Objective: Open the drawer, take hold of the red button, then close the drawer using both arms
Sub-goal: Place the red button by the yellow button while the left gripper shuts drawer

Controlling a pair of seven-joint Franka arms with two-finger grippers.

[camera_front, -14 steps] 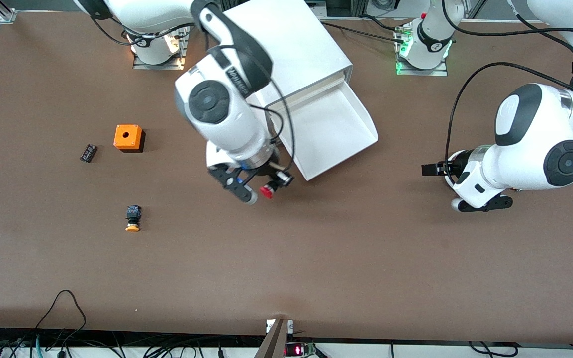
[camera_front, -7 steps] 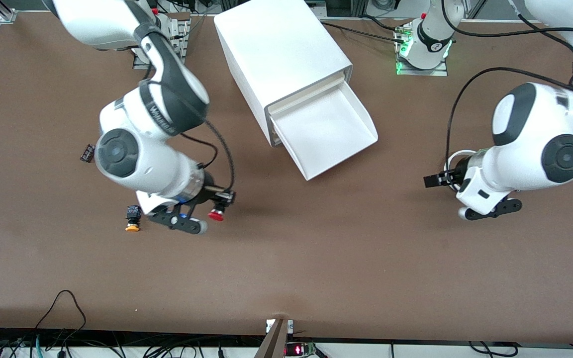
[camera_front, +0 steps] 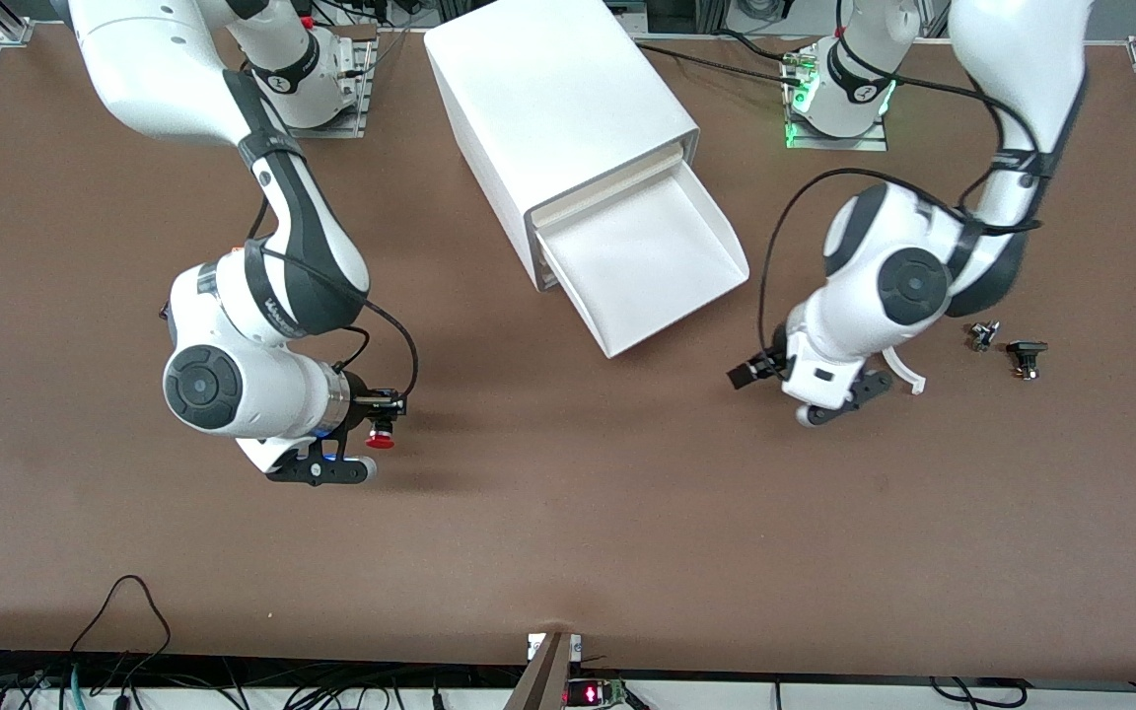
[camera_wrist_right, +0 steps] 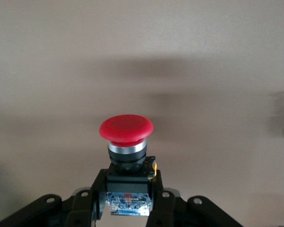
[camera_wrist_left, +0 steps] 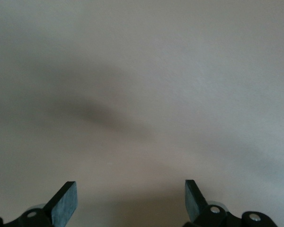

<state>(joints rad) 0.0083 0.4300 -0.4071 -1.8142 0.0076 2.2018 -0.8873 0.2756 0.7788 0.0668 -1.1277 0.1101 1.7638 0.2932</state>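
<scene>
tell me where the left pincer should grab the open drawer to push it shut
A judgement: meet the drawer at its front lip, the edge nearest the front camera, coming from the bare table before it. The tray juts out of the white cabinet slantwise, so a push along that slant should slide it in. The left pincer is open and empty; the right pincer holds the red button.

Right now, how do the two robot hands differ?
The right gripper has its jaws shut on the red button; the left gripper has its jaws wide apart, holding nothing. The right gripper is over the table toward the right arm's end; the left gripper is over it near the open drawer. Both are black and two-fingered.
</scene>
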